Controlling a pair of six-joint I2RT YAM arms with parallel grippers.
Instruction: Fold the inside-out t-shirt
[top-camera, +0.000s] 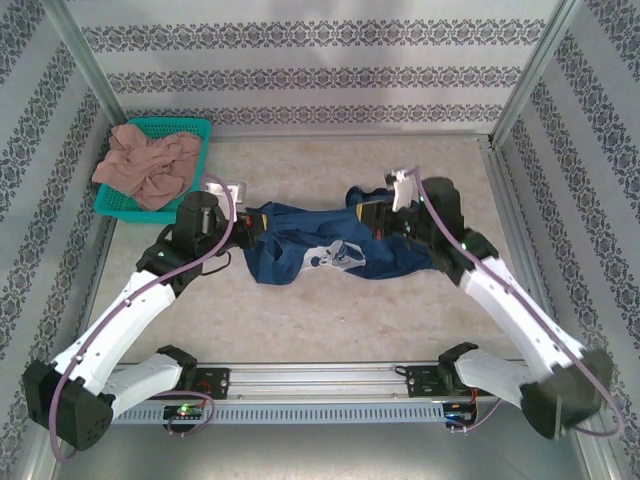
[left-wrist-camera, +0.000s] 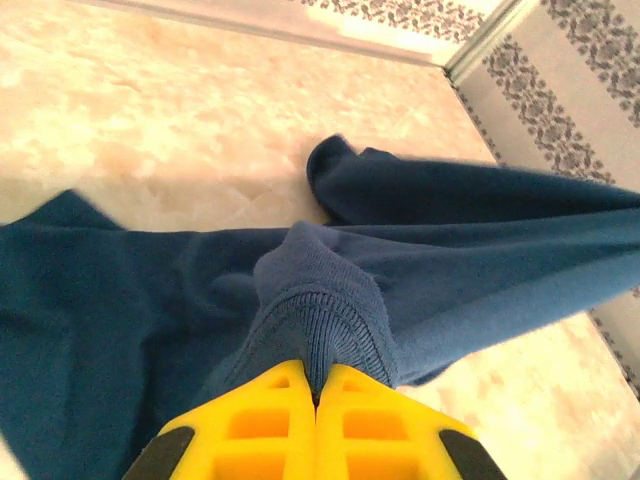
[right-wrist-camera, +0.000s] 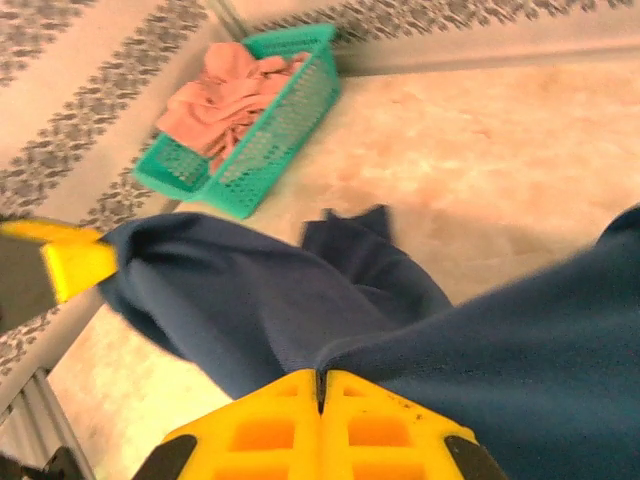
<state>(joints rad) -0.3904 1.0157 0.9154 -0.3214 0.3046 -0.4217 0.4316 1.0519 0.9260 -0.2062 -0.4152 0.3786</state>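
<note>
The inside-out t-shirt (top-camera: 310, 252), dark navy with a pale patch of print, hangs bunched and stretched between my two grippers over the middle of the table. At its left end, my left gripper (top-camera: 246, 226) is shut on it. In the left wrist view the yellow fingers (left-wrist-camera: 270, 420) pinch a ribbed edge of the t-shirt (left-wrist-camera: 330, 310), jaws pressed together. My right gripper (top-camera: 376, 216) is shut on the right end. In the right wrist view a fold of the t-shirt (right-wrist-camera: 300, 310) runs into the closed gripper (right-wrist-camera: 322, 380).
A teal basket (top-camera: 118, 205) holding a pinkish-tan garment (top-camera: 150, 165) stands at the back left corner, also seen in the right wrist view as basket (right-wrist-camera: 280, 130) and garment (right-wrist-camera: 225, 85). Patterned walls and metal posts enclose the table (top-camera: 330, 320).
</note>
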